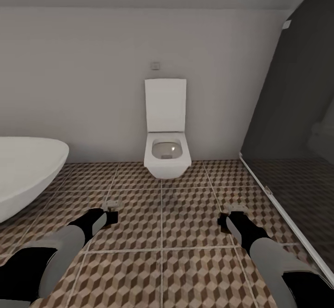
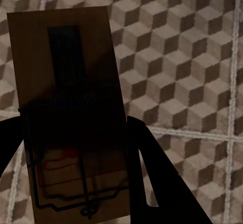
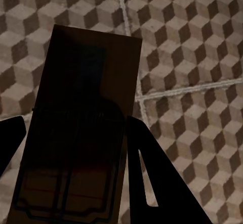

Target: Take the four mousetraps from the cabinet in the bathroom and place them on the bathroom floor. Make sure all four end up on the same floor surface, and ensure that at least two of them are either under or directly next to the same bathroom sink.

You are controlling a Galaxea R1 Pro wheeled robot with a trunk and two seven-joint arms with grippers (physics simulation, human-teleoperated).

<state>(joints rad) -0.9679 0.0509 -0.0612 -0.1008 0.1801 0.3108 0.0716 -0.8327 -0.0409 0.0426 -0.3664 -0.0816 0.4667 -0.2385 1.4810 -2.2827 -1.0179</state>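
Head view: facing a white wall, with a toilet [image 1: 167, 152] at its foot, lid up, bowl hung over the floor [image 1: 162, 261]. Cube-printed tiles with thin grey grout running from the wall to the near edge. Part of a white tub [image 1: 25, 176] at the left edge; a dark glass panel [image 1: 297, 127] along the right. Both arms reaching forward low over the tiles, grey sleeves ending in black wrists. Left gripper [image 1: 111, 206] out ahead of the left arm, something pale and small at its tip, too small to read here. Right gripper [image 1: 232, 209] likewise, a pale bit at its tip.

Left wrist view: a mousetrap [image 2: 73, 115] clamped between the dark fingers [image 2: 157, 178], one at each long side of the board. Brown wood, a dark plate toward the far end, wire spring and bar across the near half, red marking near the near end. Board held above the tiles, not touching them.

Right wrist view: a second mousetrap [image 3: 81, 128], in deep shadow, gripped the same way between the fingers [image 3: 152, 178], the right one at a long side, a slight gap showing between the left one and the board. Wire frame faintly visible on the near half. Tiles and a grout crossing beyond it, board off the floor.
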